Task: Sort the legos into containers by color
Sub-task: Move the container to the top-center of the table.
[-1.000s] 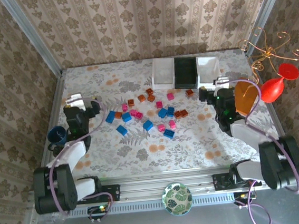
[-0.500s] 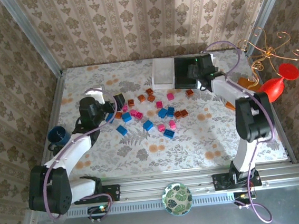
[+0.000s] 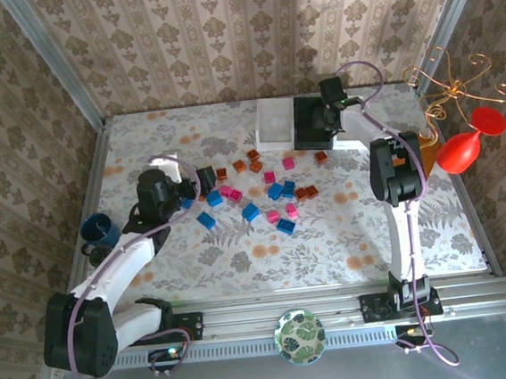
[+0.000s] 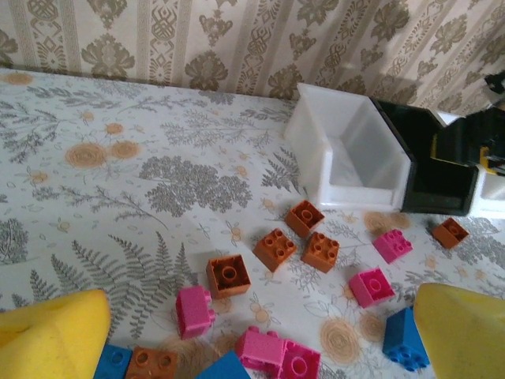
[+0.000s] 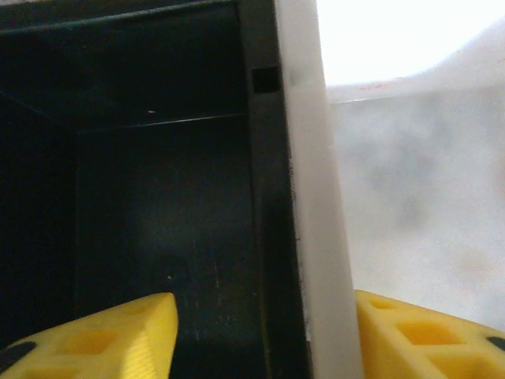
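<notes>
bright daylight, blown-out right-wrist glare

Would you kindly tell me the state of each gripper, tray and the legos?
left gripper: open, holding nothing
right gripper: open, straddling the wall between two trays
left white tray: empty
black tray: empty where visible
right white tray: empty where visible
legos: loose on the table, unsorted

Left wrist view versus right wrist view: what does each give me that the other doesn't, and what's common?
Left wrist: loose legos in pink, blue and brown-orange on the table, the empty left white tray, and the open left gripper. Right wrist: a close-up of the right white tray at its shared wall, with the open right gripper straddling that wall. Shared: the black tray.
</notes>
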